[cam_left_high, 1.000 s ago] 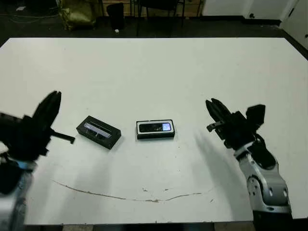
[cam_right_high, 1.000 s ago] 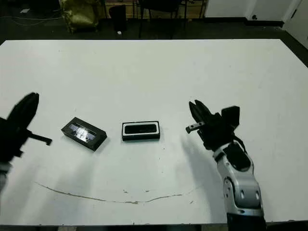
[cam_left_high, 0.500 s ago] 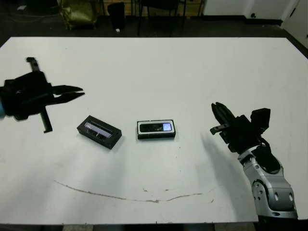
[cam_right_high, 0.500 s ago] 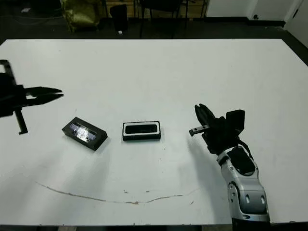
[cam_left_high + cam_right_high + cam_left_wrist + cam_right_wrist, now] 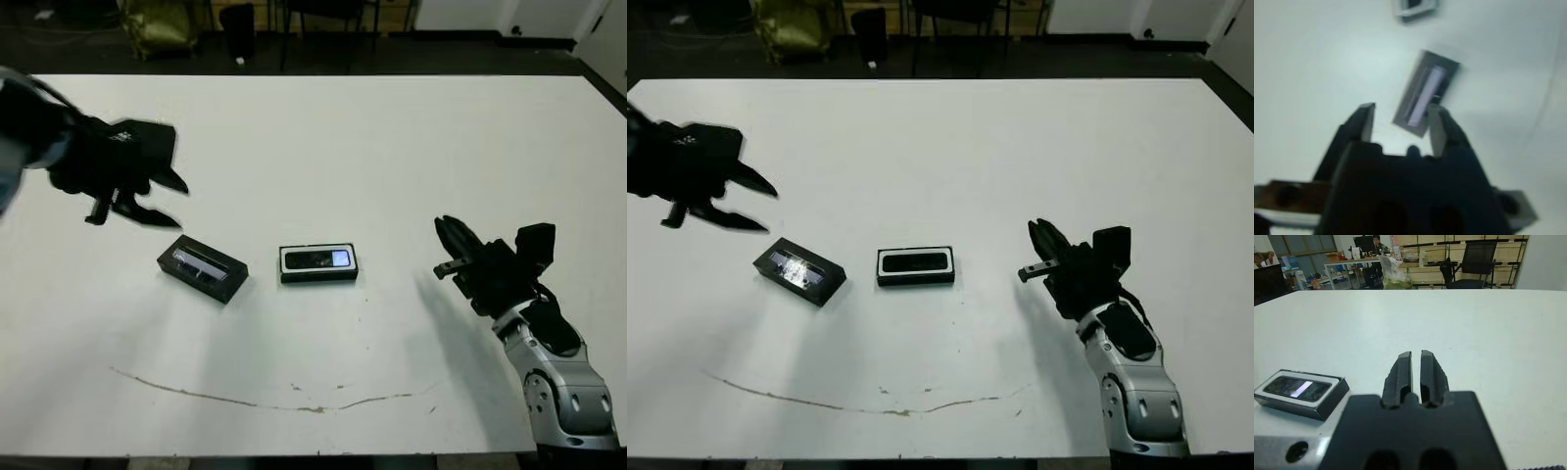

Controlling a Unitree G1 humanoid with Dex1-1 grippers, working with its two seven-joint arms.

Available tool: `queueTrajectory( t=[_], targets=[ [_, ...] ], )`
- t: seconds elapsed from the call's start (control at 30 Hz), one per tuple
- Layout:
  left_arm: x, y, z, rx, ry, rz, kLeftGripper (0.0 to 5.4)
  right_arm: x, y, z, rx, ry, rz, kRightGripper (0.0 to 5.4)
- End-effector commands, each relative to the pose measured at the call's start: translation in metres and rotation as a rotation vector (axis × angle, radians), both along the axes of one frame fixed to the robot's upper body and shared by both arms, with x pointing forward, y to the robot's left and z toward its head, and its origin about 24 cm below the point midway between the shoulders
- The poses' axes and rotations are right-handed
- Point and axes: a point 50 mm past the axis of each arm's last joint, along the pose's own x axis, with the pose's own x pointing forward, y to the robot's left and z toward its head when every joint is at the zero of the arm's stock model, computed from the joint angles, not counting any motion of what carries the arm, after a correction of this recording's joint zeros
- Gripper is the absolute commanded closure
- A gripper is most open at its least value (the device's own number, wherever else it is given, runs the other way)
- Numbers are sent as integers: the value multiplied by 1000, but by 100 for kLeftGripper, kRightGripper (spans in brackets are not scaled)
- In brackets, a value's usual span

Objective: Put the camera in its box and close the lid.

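While the left pincer point(image 5: 162, 201) hovers spread, the lid point(image 5: 202, 268) lies just beside.

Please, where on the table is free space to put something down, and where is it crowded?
The whole far half of the table is bare, as is the stretch between the box and the right gripper. The near strip is free too. It is crowded only on the left: the left gripper hovers close to the lid, with a narrow gap between lid and box.
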Motion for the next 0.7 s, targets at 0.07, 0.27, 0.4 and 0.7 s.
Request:
queueTrajectory(
  t=[0.07,0.27,0.4,0.7],
  targets=[
    [9,-7,-9,56,83,-34,147,-4,2,-15,-10,46,-49,540],
    [16,-10,-16,66,139,-53,10,-9,2,-26,22,83,-93,540],
    [19,-13,-23,86,155,-82,5,-11,-2,-29,19,110,-114,540],
    [24,-20,-35,107,209,-78,5,-14,-3,-33,-2,115,-112,540]
  ],
)
